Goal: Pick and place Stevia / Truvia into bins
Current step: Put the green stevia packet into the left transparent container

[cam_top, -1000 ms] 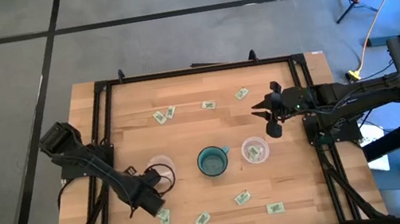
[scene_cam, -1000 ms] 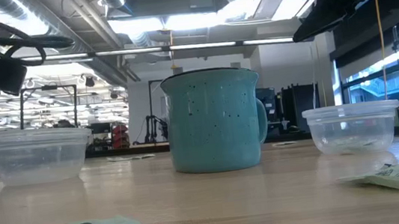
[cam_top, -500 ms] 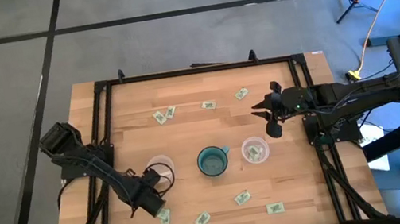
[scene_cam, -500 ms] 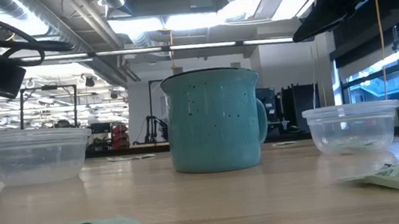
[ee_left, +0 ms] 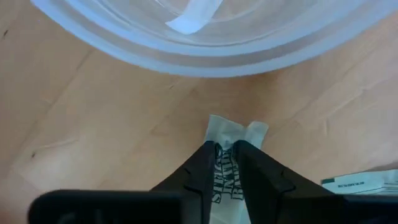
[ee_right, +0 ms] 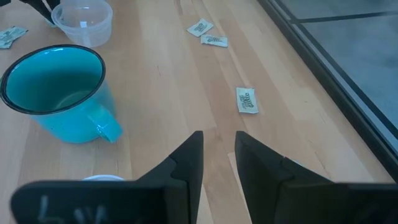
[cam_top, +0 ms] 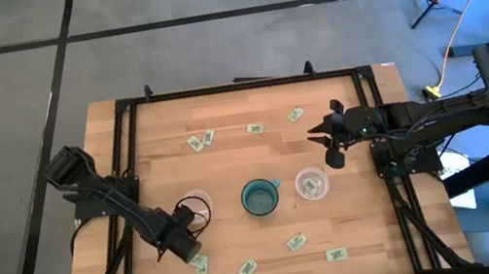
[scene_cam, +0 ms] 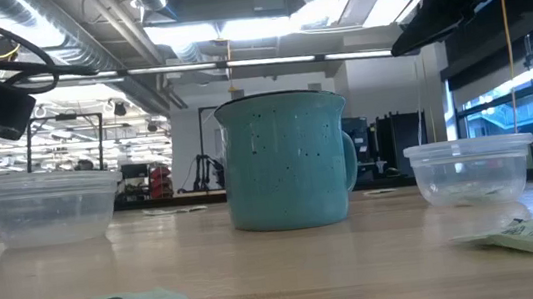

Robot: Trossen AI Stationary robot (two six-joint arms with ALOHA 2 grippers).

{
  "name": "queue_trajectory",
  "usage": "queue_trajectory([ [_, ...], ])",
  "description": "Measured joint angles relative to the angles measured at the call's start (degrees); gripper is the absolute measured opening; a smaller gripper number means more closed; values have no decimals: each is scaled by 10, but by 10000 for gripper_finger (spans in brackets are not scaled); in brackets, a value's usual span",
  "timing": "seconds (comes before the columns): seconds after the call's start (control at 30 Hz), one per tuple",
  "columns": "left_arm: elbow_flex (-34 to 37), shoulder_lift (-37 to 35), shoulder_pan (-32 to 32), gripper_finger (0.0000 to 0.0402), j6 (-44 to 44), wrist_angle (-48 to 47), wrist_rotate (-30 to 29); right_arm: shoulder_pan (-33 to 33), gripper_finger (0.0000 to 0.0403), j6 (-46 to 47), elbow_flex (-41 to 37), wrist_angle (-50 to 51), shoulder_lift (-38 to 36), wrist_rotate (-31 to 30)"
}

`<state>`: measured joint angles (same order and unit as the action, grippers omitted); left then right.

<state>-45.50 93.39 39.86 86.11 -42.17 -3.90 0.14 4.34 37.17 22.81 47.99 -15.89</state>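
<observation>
Pale green Stevia packets lie scattered flat on the wooden table. Of the two clear bins, the left one (cam_top: 195, 207) stands near my left arm and the right one (cam_top: 311, 184) holds a packet. My left gripper (ee_left: 226, 163) points down just in front of the left bin (ee_left: 205, 56), shut on one packet (ee_left: 237, 132). My right gripper (ee_right: 219, 152) hangs open above the table at the right, beyond the right bin, with nothing between its fingers. My left gripper pinches a Stevia packet between its two fingers, which come from above and lie along it. The print (ee_left: 225, 174) shows in the narrow gap between them. The packet's far end (ee_left: 239, 129) juts past the fingertips, slightly buckled, and the packet lies on the table.
A teal mug (cam_top: 259, 197) stands between the two bins. Loose packets lie at the far side (cam_top: 199, 141) (cam_top: 255, 128) (cam_top: 296, 114) and near the front edge (cam_top: 296, 242) (cam_top: 247, 268) (cam_top: 337, 254). Another packet (ee_left: 364, 182) lies beside the held one. A black frame (cam_top: 123, 176) borders the table.
My left gripper has rolled a little about its own axis over the packet by the left bin. The packets, bins and mug lie as before.
</observation>
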Motion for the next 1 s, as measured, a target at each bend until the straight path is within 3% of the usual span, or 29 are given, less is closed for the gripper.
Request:
queue_trajectory([
  [0.5, 7, -36, 1, 16, -14, -17, -11, 0, 97, -1, 0, -1, 0, 0],
  [1.0, 5, -42, 1, 7, -29, -22, 8, 0, 97, -3, 0, -1, 0, 0],
])
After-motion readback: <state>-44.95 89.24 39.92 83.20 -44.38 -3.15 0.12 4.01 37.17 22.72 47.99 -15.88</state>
